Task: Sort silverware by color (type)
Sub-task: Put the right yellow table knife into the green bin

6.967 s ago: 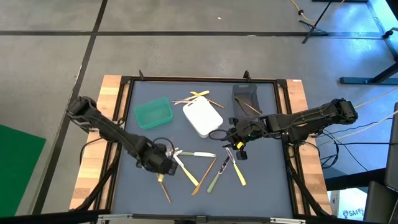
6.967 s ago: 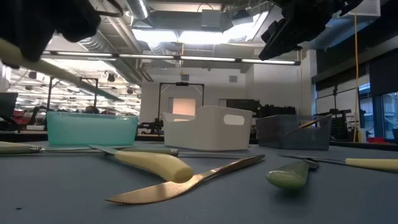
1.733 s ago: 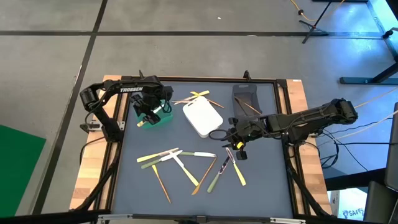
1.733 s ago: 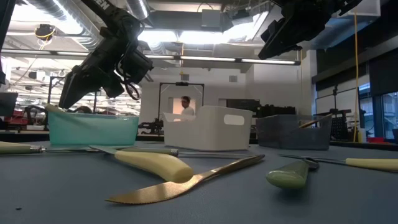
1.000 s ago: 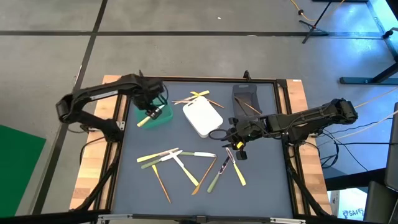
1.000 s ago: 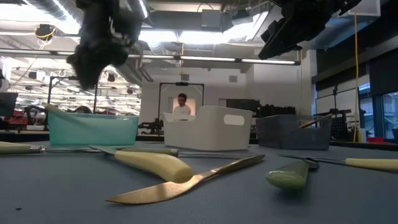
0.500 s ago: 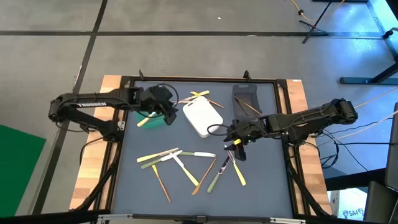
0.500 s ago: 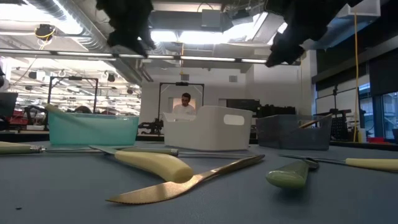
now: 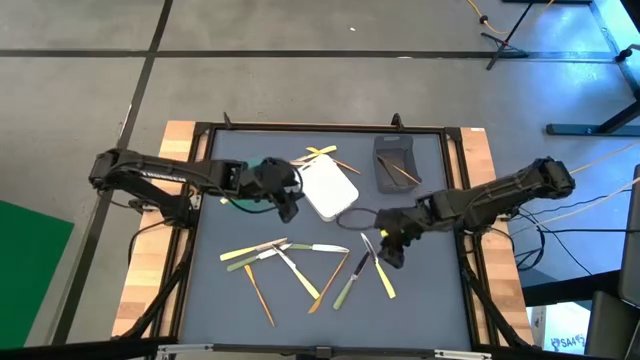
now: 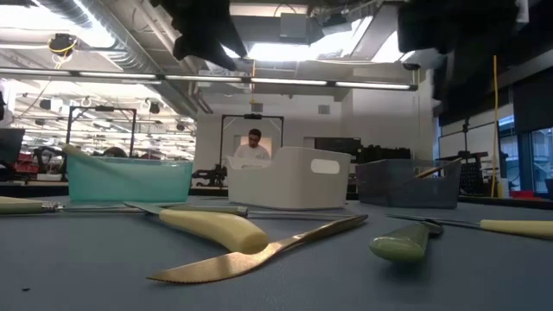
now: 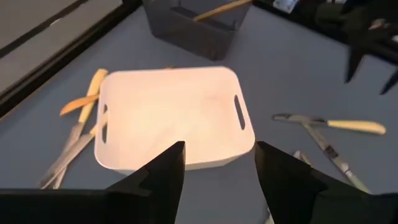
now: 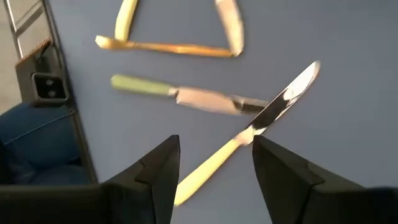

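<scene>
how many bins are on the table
3: a green plastic bin at left partly under the left arm, a white bin in the middle, a dark grey bin at right.

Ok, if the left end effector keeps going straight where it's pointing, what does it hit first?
Most likely the white bin: the open left end effector faces its near wall head-on. Depth is unclear, so it might pass above the rim.

Grey concrete floor (image 9: 300,90) crossed by dark seam lines. Green mat (image 9: 30,265) beside the tabletop's wooden edge (image 9: 150,270). Ceiling strip lights (image 10: 285,84), window (image 10: 527,160), person (image 10: 253,145) standing far back.
</scene>
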Tool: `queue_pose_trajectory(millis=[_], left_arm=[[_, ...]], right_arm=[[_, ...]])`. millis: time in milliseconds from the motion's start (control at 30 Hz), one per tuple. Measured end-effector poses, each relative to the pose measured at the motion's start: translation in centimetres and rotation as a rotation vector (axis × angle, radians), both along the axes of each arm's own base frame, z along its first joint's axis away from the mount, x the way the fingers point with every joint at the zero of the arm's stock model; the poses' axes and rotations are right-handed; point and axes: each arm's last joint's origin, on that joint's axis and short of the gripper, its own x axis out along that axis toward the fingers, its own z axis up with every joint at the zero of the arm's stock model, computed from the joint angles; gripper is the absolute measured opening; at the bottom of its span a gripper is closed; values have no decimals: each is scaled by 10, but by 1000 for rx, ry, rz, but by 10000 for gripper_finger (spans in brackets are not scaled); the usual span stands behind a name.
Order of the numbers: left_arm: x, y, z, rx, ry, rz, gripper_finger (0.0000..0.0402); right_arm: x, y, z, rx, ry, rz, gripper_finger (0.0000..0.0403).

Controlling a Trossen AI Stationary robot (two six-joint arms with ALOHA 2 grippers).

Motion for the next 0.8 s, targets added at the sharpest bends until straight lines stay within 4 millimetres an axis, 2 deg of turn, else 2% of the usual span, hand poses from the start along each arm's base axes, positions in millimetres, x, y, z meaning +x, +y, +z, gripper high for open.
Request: queue_pose_trajectory(millis=[233, 400, 600, 800], left_arm=[[13, -5, -17, 2, 56, -16, 187], [21, -7, -22, 3, 43, -23, 187], [27, -9, -22, 2, 3, -27, 187], [27, -10, -21, 2, -6, -30, 187]], right_arm=[[-11, 31, -2, -32, 22, -90, 186], [-19, 53, -8, -39, 50, -164, 186], [-25, 78, -24, -63, 105, -191, 186], [-24, 91, -44, -98, 170, -221, 186]])
